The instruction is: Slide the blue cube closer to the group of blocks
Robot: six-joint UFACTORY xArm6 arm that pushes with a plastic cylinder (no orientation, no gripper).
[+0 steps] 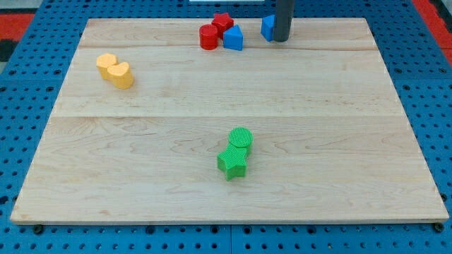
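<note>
Right now my tip (280,39) sits at the view's top, touching the right side of the blue cube (268,27), so the push step looks under way. The tool is a bare rod w/ nothing to open or hold. Cube lies near, but apart from, the group: red cylinder (208,37), red star-ish block (223,22), another blue block (234,38) (shape unclear). Next move, I judge: push leftward, gently, w/o scattering them. The rod hides part of the cube; the desk (226,127) edge is close.
</note>
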